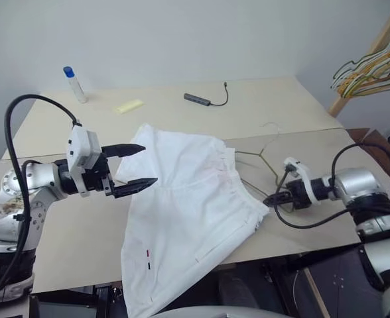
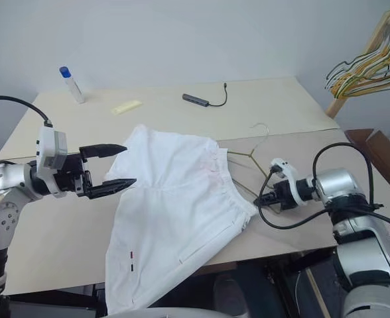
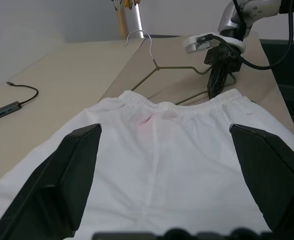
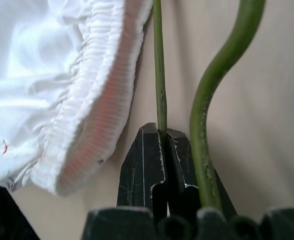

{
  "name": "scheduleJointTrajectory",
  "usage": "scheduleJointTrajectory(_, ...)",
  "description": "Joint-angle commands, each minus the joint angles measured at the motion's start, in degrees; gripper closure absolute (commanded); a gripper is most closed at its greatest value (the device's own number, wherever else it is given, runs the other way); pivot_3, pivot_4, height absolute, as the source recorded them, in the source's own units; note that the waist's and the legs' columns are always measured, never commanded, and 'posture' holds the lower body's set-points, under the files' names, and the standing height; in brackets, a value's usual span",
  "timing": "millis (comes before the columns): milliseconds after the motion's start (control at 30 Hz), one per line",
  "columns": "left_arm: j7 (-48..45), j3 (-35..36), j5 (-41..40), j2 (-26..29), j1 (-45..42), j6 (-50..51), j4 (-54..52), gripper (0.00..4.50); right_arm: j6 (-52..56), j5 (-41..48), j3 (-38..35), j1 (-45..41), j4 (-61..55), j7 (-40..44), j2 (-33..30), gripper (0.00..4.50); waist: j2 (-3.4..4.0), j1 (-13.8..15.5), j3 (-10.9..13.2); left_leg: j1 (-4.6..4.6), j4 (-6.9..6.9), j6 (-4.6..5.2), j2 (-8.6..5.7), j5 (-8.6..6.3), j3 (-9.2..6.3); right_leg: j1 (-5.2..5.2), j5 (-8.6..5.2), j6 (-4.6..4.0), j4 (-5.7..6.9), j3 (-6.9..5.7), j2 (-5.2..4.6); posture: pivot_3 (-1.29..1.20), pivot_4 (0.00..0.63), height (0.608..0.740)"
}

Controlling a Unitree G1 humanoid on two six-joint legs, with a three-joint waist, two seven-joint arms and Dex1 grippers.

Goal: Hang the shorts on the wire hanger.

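Right gripper (image 4: 162, 137) pinches the hanger (image 1: 258, 156) wire.
Shorts (image 1: 182, 212) lie on the tabletop (image 1: 182, 119), hem overhanging; left gripper (image 1: 136, 167) hovers above them, jaws wide, empty.

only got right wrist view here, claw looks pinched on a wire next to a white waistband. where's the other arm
Observer: The left claw hangs open above the shorts, over the end away from the waistband, holding nothing.
Operator: is the hanger inside the shorts yet
Observer: Partly. The wire hanger has its hook and neck lying on the table outside the waistband, and its arms run toward and under the fabric.
Operator: shorts all on the table?
Observer: No. One leg droops over the near table edge, the one with the small black and red mark.
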Motion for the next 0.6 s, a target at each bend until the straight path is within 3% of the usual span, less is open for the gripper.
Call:
scheduleJointTrajectory(33,0.1,1.2,-0.2,0.9,-0.7,-1.3,-0.9,0.05,-1.8,-0.8,-1.6,-2.2,0.9,2.1,-0.1,4.50,0.00,0.1,0.0,-0.01,0.00,0.00,0.00,0.00,0.00,-0.01,0.00,0.00,-0.01,0.00,0.00,-0.05,0.000,0.740)
scheduleJointTrajectory(167,0.2,0.8,0.3,0.6,-1.3,-1.9,-0.4,0.05,-4.1,-0.8,-4.8,-2.2,-0.7,-0.5,-0.6,4.50,0.01,0.2,0.0,-0.02,0.00,0.00,0.00,0.00,-0.01,-0.02,0.00,0.00,0.00,-0.01,-0.01,-0.05,0.000,0.740)
scheduleJointTrajectory(333,-0.6,0.4,2.2,1.1,-3.6,-4.6,2.6,0.05,-12.4,-2.4,-10.7,2.2,-17.7,-7.1,-5.4,4.50,0.07,0.9,0.0,-0.03,-0.01,-0.01,0.00,0.00,0.00,-0.05,0.00,0.00,0.02,-0.01,-0.01,-0.08,0.000,0.740)
scheduleJointTrajectory(600,-3.5,-6.4,11.9,0.8,-21.1,-16.2,16.6,0.05,-21.5,-9.9,-8.4,5.4,-45.9,-10.9,-10.5,4.50,0.07,1.2,0.0,-0.06,0.02,-0.02,0.01,0.01,0.08,-0.09,-0.01,0.01,0.01,-0.02,0.02,-0.15,0.000,0.740)
